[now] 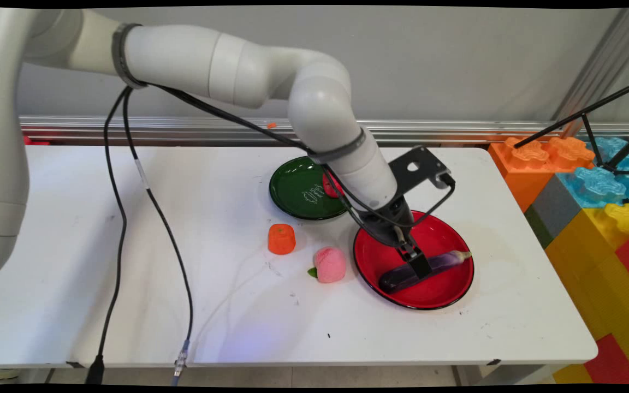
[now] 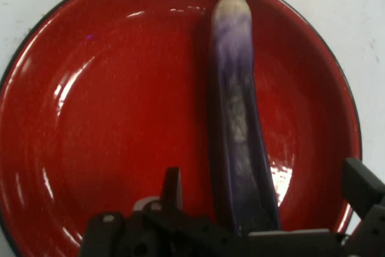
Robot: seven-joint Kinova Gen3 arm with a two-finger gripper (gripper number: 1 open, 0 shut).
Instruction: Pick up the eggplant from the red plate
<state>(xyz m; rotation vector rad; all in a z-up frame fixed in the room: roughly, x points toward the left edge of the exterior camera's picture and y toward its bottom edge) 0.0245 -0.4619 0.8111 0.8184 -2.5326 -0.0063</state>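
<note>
The claw [image 1: 418, 266] is above the red plate [image 1: 445, 234], spread open with 1 finger on each side of the purple eggplant [image 1: 445, 261]. In the hand view the eggplant [image 2: 240, 130] runs up between the 2 fingers [image 2: 361, 185], with plate surface visible between it and each finger, so the claw is not clamped on it. The eggplant lies flat in the red plate [image 2: 108, 118], its pale stem end toward the plate's right rim in the main view and its dark end toward the plate's front left.

Relative to the red plate: the green plate [image 1: 298, 188] sits just behind and to its left on the white table [image 1: 129, 305], with a small red item [image 1: 330, 185] on the green plate's right side, partly hidden by the arm. A pink peach [image 1: 330, 264] with a green leaf lies just beside the red plate's left rim. An orange fruit [image 1: 282, 239] stands further left of the peach. Large coloured toy blocks [image 1: 593, 191] are stacked beyond the table's right edge.
</note>
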